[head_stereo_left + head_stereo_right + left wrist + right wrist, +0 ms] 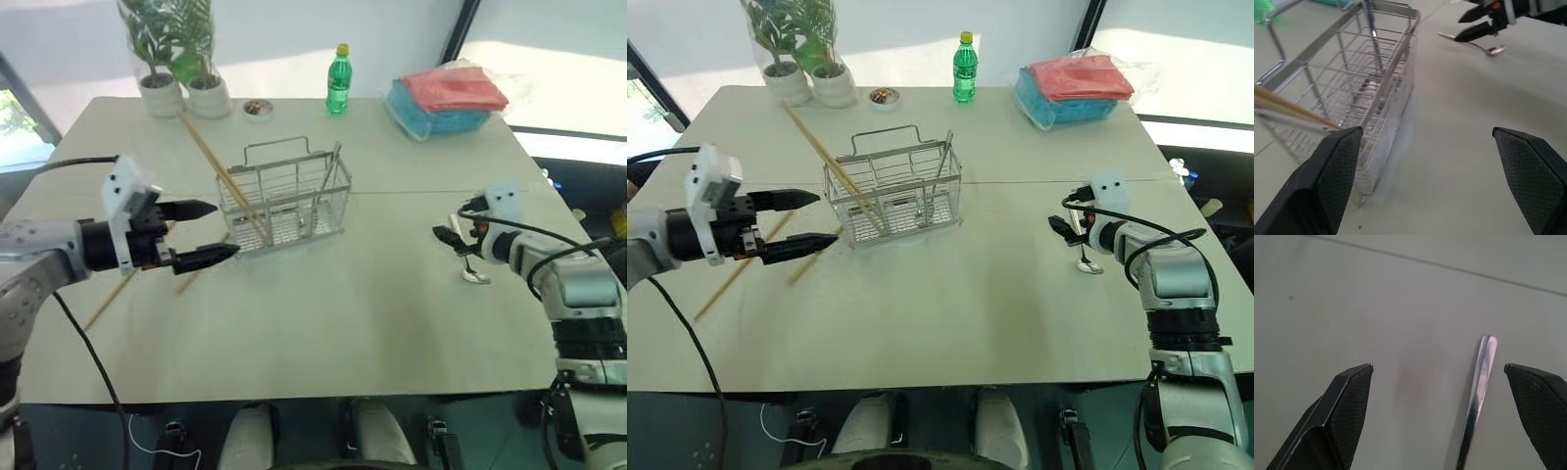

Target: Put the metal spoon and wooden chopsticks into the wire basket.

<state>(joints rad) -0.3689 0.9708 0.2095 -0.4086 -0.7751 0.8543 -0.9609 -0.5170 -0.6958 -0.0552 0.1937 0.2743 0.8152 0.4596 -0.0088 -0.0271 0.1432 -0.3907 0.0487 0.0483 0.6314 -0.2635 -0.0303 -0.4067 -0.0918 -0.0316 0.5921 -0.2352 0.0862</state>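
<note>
Hovering left claw (201, 233) wide open, empty, just left of wire basket (284, 201) mid-bench. Wooden chopsticks (221, 174): some lean in the basket, tips pointing toward the far-left corner; others (122, 294) lie flat near the left edge. Light, stiff, probably roll; pinch mid-length. Right claw (1439, 369) also wide, empty, over the metal spoon (474, 270) near the right edge. Spoon looks thin, slick, flat on bench; take the handle. Open bench between spoon and basket; wire handles crowd the top.
</note>
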